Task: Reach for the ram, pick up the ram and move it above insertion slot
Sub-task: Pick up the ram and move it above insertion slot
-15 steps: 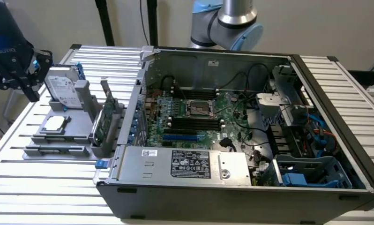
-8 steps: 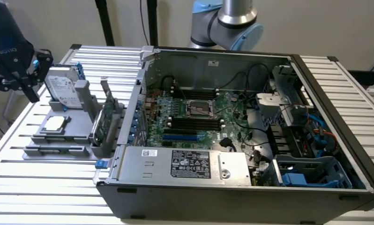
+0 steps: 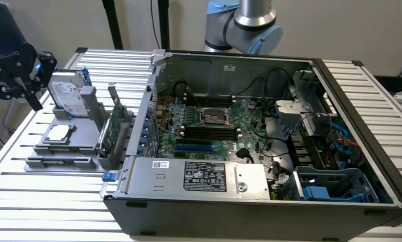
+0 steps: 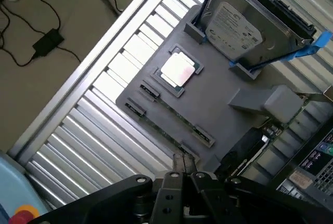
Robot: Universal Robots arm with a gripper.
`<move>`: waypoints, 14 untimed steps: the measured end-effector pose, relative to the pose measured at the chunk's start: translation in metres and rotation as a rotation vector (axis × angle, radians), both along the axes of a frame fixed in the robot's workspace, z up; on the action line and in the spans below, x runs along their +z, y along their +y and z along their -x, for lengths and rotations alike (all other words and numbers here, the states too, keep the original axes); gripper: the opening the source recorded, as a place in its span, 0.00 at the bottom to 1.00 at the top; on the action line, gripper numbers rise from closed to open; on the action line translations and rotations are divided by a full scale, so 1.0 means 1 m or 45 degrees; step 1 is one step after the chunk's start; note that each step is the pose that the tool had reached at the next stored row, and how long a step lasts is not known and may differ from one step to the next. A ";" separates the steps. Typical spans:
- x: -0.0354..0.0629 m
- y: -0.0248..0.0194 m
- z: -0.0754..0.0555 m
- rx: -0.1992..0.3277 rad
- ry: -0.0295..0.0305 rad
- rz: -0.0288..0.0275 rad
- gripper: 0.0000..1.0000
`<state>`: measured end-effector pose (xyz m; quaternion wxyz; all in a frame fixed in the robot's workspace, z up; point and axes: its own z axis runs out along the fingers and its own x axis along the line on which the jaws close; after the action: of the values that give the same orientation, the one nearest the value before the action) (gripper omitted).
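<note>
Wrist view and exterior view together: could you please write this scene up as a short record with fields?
tool: shut, raised near the grey holder's edge
grey holder: on the slatted table, beside the computer case
on holder: hard drive, processor chip, expansion card
computer case: lid off, motherboard exposed

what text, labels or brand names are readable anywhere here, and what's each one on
No text is clear enough to quote.
White lettering on the gripper: turned sideways, not readable.
Label on the hard drive: print blurred.
Black sticker on the power supply: print and marks too small to read.
Small white sticker on the power supply: too small to read.
</note>
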<state>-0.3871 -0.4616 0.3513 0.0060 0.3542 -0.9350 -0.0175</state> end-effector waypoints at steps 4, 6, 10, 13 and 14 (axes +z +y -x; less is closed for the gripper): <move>-0.0003 0.0000 0.000 0.094 -0.0016 0.0001 0.11; -0.0005 0.0000 0.000 0.140 -0.0027 0.0001 0.11; -0.0009 0.0000 0.000 0.232 -0.0052 0.0002 0.11; -0.0013 0.0000 0.000 0.302 -0.0073 0.0001 0.11; -0.0013 0.0000 0.000 0.325 -0.0079 0.0001 0.11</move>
<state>-0.3871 -0.4616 0.3500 0.0053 0.4702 -0.8824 -0.0155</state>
